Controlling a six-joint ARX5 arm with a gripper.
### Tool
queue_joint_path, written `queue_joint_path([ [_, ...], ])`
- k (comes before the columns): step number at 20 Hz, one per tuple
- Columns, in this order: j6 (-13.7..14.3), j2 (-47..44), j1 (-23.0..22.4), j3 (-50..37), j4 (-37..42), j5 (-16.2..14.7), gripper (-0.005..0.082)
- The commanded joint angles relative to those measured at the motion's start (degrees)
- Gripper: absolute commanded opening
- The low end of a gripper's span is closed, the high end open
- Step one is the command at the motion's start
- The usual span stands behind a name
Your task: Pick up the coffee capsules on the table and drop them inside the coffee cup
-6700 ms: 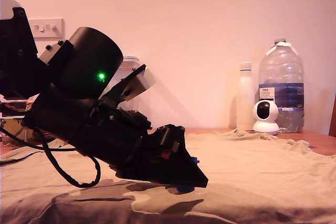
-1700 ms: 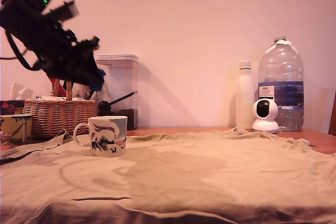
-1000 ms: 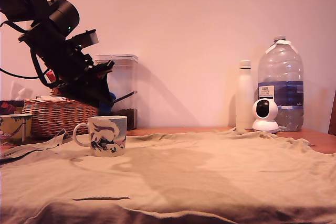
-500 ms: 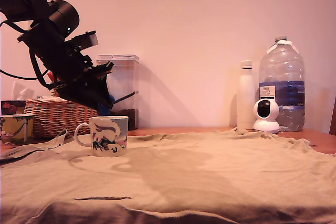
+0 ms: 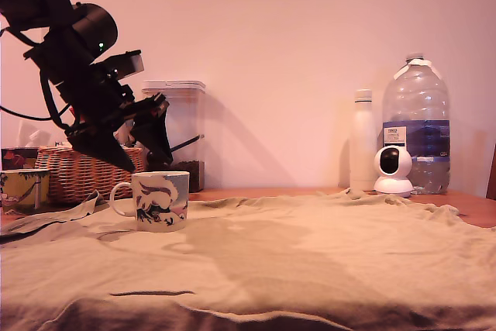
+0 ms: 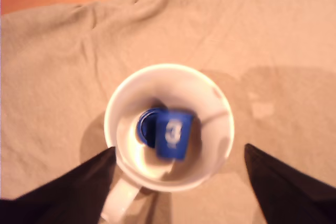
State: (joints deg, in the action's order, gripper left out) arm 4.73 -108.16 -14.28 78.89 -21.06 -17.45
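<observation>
Gripper (image 6: 178, 182) spread wide, empty, directly over the mug (image 5: 159, 200) near the cloth's (image 5: 325, 261) far edge, exterior view's left. Blue capsule (image 6: 172, 134) lies inside mug. Risk: descending or swinging sideways clips the rim, tipping the mug and spilling it.

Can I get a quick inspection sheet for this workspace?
Surface: table draped in a wrinkled tan cloth.
Job's things: blue capsule inside the white mug; a second blue shape shows beneath it.
Clutter: wicker basket, clear canister, white bottle, water jug, small white camera.
End effector: open, above the mug, holding nothing.
Cables: black cable looping off the arm.
Surroundings: plain wall, nothing else seen.
</observation>
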Motion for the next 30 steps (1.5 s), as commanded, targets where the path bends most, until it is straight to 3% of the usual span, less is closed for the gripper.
queue_joint_path([
  [1, 0.61, 1.77, -0.35, 0.85, -0.24, -0.11, 0.0484],
  [5, 3.65, 5.62, -0.35, 0.85, -1.01, -0.33, 0.0023],
  [6, 4.13, 6.60, -0.35, 0.85, -1.25, -0.28, -0.0024],
  [21, 4.28, 17.62, -0.35, -0.24, -3.89, 0.00, -0.0019],
  [30, 0.28, 31.19, -0.35, -19.63, 11.93, 4.74, -0.0019],
])
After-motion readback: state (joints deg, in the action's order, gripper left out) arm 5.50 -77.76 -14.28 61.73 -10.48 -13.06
